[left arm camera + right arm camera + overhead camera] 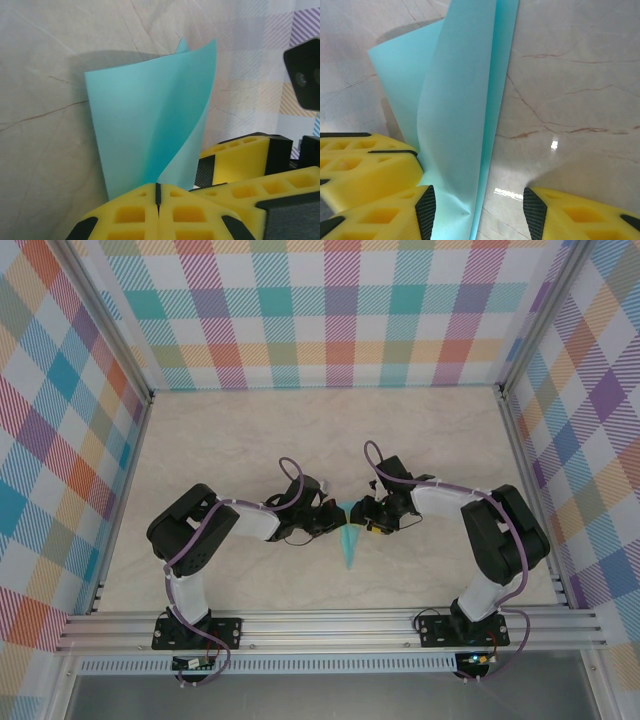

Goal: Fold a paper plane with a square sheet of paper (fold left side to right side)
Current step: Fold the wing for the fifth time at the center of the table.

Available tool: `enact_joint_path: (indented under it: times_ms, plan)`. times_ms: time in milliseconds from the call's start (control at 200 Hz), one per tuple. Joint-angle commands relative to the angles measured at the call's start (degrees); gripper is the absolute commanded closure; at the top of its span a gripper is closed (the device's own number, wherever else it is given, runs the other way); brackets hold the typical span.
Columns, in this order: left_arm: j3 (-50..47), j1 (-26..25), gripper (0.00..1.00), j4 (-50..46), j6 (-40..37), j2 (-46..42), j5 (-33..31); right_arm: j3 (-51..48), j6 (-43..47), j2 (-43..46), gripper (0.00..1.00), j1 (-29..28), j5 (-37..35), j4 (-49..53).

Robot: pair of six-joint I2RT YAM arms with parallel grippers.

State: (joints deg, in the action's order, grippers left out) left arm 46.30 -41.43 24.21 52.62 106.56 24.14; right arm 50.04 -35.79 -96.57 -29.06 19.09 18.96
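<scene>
The square sheet of paper (347, 540), light turquoise, is folded into a narrow pointed strip at the table's middle, tip toward the near edge. In the left wrist view the sheet (150, 125) curls up out of my left gripper (158, 192), whose yellow fingers are pressed together on its edge. My left gripper (335, 515) and right gripper (365, 515) face each other over the sheet's far end. My right gripper (479, 212) stands open. The sheet (460, 100) lies against its left pad (425, 210), and the right pad (535, 212) is over bare table.
The pale marble tabletop (250, 440) is ringed by plaid walls (330, 310). An aluminium rail (330, 625) carries both arm bases at the near edge. The right gripper's yellow fingers (240, 160) stand just right of the left gripper.
</scene>
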Motion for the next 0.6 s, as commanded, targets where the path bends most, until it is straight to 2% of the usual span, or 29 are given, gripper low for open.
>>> enact_joint_path:
  times_ms: [0,250,385,595]
  plan:
    - [-0.1,1.07,1.0,-1.98,-1.9,-1.36,-1.5,-1.46,0.29,-0.72,0.45,-1.39,0.5,-3.69]
    - [-0.09,1.12,1.0,-1.97,-2.35,-1.36,-1.47,-1.06,-2.03,4.16,0.36,2.92,4.8,-6.05]
    - [-0.13,1.13,1.0,-1.88,-2.3,-1.4,-1.51,2.22,-2.53,2.36,0.27,3.5,5.69,-5.89]
    - [-0.34,1.1,1.0,-2.06,-2.26,-1.67,-1.64,5.63,-4.14,-1.96,0.19,3.57,5.59,-6.69]
